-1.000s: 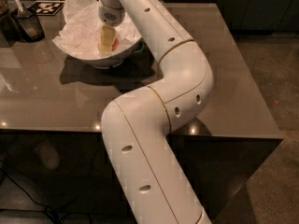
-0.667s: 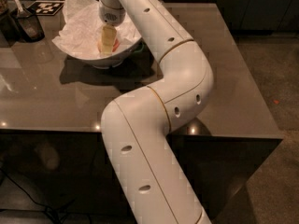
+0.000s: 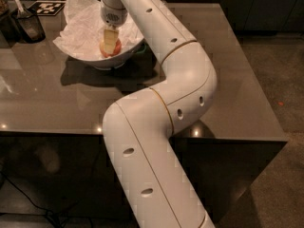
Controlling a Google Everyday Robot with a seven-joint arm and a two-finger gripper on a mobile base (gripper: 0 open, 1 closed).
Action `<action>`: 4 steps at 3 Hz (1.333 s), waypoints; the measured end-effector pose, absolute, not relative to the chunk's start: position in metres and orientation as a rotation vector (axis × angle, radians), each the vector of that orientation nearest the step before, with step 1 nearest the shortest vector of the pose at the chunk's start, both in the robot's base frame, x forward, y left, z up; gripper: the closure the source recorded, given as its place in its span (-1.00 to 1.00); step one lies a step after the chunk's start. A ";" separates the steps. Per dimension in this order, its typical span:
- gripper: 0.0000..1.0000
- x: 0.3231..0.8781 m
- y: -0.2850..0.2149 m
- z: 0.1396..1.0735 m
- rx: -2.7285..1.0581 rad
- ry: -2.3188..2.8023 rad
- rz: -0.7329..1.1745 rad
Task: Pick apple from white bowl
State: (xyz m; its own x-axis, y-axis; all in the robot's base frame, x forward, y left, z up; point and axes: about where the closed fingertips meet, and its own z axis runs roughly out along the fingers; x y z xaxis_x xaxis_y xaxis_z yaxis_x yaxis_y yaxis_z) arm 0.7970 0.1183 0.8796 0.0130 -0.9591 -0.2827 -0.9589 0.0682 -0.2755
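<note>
Fruit first: the small round apple, yellow-orange with a red blush, sits low inside the wide glossy white bowl, near its front wall, on the crumpled white paper lining. Compared with a second ago, the gripper's fingers have closed about halfway. The pale two-finger gripper was already down in the bowl at this spot, and it is there now, directly over and in front of the apple, hiding the middle of it, so that only the red flanks show on either side. Whether the gripper has closed on the apple or merely straddles it cannot be told, nor whether the fruit has left the paper.

My reading is that the approach is over and the grasp is being settled; the lift has not begun. The white jointed arm reaches across the glossy dark table from the near edge. A dark container with a utensil stands well apart, to the left of the bowl, next to a black-and-white marker card.
</note>
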 end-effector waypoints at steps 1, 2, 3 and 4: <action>0.32 0.797 0.118 0.880 -1.906 1.962 -0.001; 0.76 0.797 0.118 0.880 -1.906 1.962 -0.001; 0.87 0.797 0.118 0.880 -1.906 1.962 -0.001; 0.38 0.797 0.118 0.880 -1.906 1.962 -0.001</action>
